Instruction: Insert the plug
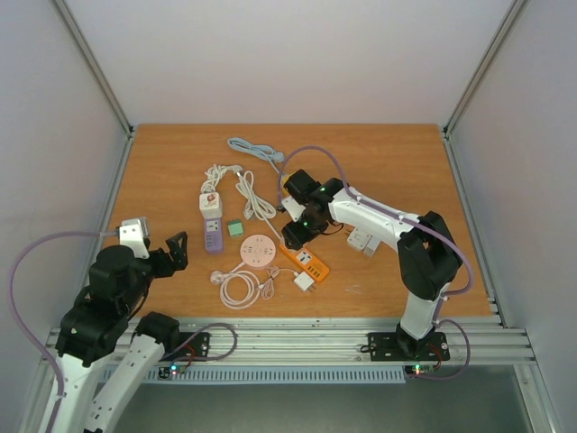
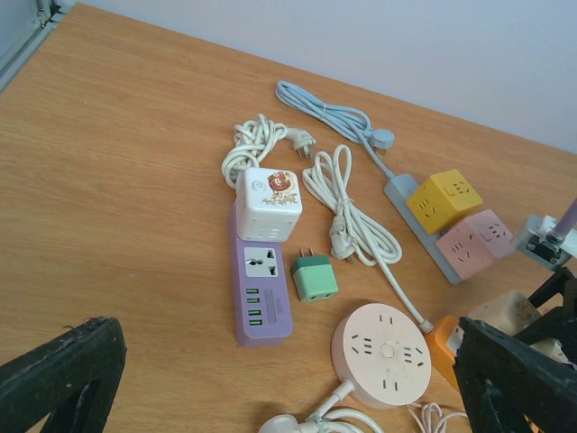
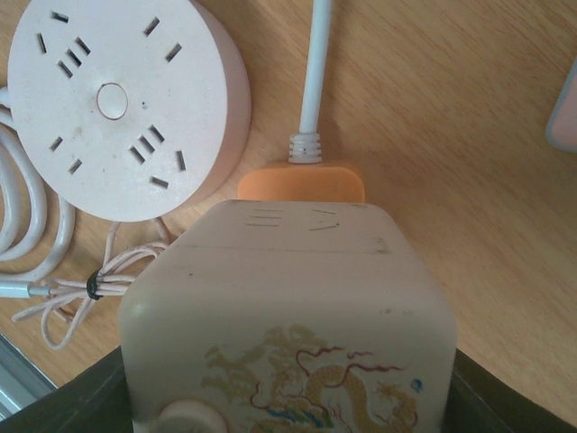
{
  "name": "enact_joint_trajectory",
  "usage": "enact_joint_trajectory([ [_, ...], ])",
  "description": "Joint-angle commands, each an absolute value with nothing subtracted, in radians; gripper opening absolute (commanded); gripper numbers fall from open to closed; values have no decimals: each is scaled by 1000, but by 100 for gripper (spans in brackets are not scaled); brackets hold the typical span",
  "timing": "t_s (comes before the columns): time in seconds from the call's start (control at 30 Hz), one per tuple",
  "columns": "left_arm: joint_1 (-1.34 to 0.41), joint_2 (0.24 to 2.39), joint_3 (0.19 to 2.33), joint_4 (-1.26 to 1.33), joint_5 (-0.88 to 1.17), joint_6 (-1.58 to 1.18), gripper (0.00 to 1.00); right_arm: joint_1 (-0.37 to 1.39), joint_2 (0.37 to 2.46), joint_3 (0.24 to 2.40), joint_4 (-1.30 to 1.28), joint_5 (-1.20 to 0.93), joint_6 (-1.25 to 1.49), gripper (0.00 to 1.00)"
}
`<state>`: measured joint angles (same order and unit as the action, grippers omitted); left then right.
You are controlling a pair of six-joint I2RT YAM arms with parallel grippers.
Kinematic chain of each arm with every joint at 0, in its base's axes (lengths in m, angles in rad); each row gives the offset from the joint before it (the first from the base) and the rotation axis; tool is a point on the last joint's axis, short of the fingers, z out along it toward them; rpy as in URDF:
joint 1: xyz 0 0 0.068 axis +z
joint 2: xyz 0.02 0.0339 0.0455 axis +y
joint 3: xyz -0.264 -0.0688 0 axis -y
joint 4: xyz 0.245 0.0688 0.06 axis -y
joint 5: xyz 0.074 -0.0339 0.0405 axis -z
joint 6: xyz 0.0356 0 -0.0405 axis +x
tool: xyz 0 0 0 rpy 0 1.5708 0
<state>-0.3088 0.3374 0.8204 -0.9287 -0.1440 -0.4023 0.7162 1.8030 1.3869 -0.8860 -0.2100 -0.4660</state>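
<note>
Cube plug [image 3: 288, 334] hangs over the strip [image 3: 302, 183], round socket [image 3: 122, 104] to its left.

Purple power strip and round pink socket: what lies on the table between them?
A small green adapter plug lies between the purple power strip and the round pink socket, nearer the strip; the left wrist view shows it.

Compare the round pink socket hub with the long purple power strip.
Round pink socket hub is a disc; long purple power strip is a bar. The hub's sockets are all free; the strip has a white cube adapter on its far end. Both lie flat, sockets up.
</note>
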Motion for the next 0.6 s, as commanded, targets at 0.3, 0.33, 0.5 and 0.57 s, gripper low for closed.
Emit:
enact_joint_trajectory([
  [0.3,-306,330,805,-873,-97,-368,99,712,1847,1422,-892,-196,-454,42],
  [0.33,-307,329,805,-874,-98,-368,99,711,1850,1423,-894,-195,-455,42],
  [0.5,-307,331,805,-873,-99,-368,99,712,1858,1427,-908,-176,-459,42],
  [0.57,-305,331,805,-874,-103,-369,99,712,1858,1426,-914,-160,-464,42],
])
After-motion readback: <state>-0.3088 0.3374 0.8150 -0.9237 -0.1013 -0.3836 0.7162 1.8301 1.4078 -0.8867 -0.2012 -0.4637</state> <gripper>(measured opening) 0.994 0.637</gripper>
